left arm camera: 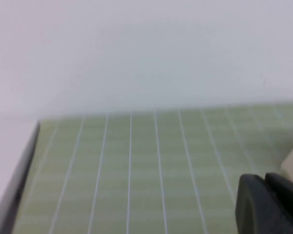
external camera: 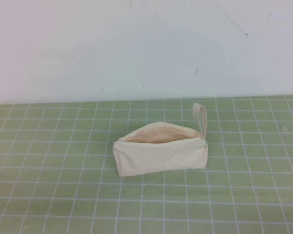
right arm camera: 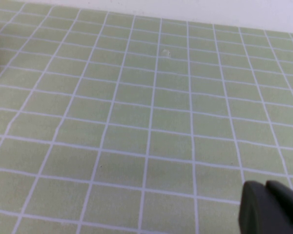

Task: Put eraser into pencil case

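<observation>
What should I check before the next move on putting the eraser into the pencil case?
1. Pencil case open, mouth upward: ok.
2. Pencil case on the green grid mat, strap loop toward the robot's right: ok.
3. Eraser located: not ok, it shows in no view; whether it is already inside, cannot tell.
4. Left gripper position: only a dark edge in its wrist view, absent from the high view; cannot tell.
5. Right gripper likewise low over bare mat; grip state: shut and empty.

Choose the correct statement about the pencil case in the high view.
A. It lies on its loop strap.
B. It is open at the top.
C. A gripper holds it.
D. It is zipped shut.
B: the pencil case gapes at the top, showing its pale inside; no gripper is near it there.
</observation>
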`<state>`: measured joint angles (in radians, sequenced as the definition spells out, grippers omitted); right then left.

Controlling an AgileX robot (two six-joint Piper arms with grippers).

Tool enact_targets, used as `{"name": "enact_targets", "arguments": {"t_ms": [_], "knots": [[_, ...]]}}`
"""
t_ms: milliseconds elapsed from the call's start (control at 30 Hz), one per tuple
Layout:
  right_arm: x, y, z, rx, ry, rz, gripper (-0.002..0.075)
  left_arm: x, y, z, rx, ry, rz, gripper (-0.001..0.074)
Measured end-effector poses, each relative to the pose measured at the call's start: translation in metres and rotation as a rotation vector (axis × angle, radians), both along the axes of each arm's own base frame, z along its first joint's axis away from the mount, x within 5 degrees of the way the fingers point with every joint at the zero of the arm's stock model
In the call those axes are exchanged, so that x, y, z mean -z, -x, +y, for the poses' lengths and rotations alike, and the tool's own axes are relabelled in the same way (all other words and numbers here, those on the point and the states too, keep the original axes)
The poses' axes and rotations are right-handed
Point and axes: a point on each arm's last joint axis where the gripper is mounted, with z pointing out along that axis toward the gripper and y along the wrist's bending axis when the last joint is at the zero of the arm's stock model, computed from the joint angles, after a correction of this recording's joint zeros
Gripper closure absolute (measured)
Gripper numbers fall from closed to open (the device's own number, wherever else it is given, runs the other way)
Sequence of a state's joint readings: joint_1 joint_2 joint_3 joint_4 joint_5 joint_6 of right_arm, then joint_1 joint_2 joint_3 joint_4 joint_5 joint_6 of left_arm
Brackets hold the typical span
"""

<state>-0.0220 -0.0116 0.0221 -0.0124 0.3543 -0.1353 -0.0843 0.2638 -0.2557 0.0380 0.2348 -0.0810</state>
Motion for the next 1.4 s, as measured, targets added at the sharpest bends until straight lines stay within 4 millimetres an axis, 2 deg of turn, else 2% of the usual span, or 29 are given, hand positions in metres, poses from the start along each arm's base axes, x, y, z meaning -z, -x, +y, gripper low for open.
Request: {"name": "enact_targets", "arguments": {"t_ms": [33, 200, 267, 467, 1400], "knots": [[0.0, 0.0, 0.0, 0.0, 0.0, 0.0, 0.0727, 0.016, 0.003, 0.001, -0.007, 0.009, 0.026, 0.0736], [0.0, 0.0, 0.0, 0.0, 0.0, 0.0, 0.0727, 0.069, 0.012, 0.001, -0.015, 0.019, 0.069, 0.0736], [0.0, 0.0, 0.0, 0.0, 0.0, 0.0, 0.0727, 0.076, 0.014, 0.002, -0.015, 0.025, 0.045, 0.0735], [0.0, 0.0, 0.0, 0.0, 0.0, -0.002, 0.0727, 0.085, 0.022, 0.002, -0.026, 0.048, 0.09, 0.0736], [0.0, 0.0, 0.0, 0.0, 0.0, -0.002, 0.0727, 0.085, 0.022, 0.003, -0.044, 0.063, 0.115, 0.0736]]}}
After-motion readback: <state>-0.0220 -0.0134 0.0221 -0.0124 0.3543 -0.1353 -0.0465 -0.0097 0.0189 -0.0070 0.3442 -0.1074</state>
